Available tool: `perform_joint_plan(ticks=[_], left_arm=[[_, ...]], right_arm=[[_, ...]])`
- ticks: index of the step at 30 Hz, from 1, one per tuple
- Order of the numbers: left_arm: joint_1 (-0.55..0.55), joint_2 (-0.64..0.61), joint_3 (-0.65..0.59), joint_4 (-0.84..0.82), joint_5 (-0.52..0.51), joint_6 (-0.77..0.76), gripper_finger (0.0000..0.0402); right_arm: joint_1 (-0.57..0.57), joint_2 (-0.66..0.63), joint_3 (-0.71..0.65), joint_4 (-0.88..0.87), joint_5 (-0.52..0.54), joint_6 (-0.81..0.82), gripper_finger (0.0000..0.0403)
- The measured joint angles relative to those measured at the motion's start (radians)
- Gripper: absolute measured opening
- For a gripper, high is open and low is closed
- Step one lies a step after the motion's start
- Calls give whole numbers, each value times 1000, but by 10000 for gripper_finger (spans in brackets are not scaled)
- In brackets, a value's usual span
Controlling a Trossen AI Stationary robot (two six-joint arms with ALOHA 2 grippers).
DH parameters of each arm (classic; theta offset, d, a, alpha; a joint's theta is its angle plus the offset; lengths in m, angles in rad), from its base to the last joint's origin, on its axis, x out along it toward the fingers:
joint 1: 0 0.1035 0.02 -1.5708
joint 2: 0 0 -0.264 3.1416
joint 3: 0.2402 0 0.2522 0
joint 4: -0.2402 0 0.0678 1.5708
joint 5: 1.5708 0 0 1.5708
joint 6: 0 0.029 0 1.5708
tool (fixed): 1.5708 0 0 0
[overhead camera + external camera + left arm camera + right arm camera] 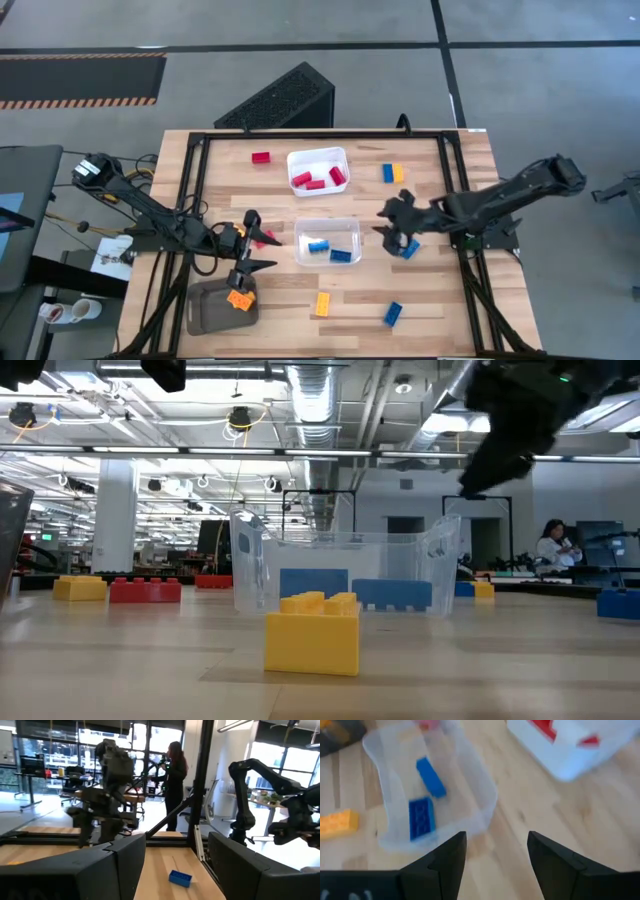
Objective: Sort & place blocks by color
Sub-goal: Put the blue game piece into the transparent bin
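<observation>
Since the right gripper (398, 232) hangs with its fingers spread wide and nothing between them, the nearest loose blue block (409, 249) matters most. In the high view it lies just at the gripper's 5 o'clock, almost under the wrist, with its long axis running roughly from 1 to 7 o'clock. The right arm is by far the nearer one to it. My judgement is that the gripper must back off toward 5 o'clock and turn across that axis before it can close.

Farther out, at the gripper's 9 o'clock, stands the clear tray (352, 226) with two blue blocks (330, 250) inside, the likely goal. Beyond it the left gripper (255, 246), also spread and empty, waits near a red block (268, 240) and above the grey tray (205, 310), which holds a yellow block (240, 298). The white tray (318, 154) with red blocks sits at 11 o'clock.

The right wrist view shows the open gap and the clear tray's two blue blocks, but not the loose block, which the high view places and the low view shows at its right edge. The low view adds a yellow block (312, 630) standing before the clear tray.
</observation>
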Motion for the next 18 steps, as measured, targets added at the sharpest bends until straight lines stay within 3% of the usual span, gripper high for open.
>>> perform_joint_plan(ticks=[9, 18], left_arm=[[4, 0, 0, -3, -26, 4, 206], [4, 0, 0, -20, -31, 1, 206]], right_arm=[[118, -67, -31, -133, -10, 48, 232], [179, -36, -31, -387, -145, 77, 232]])
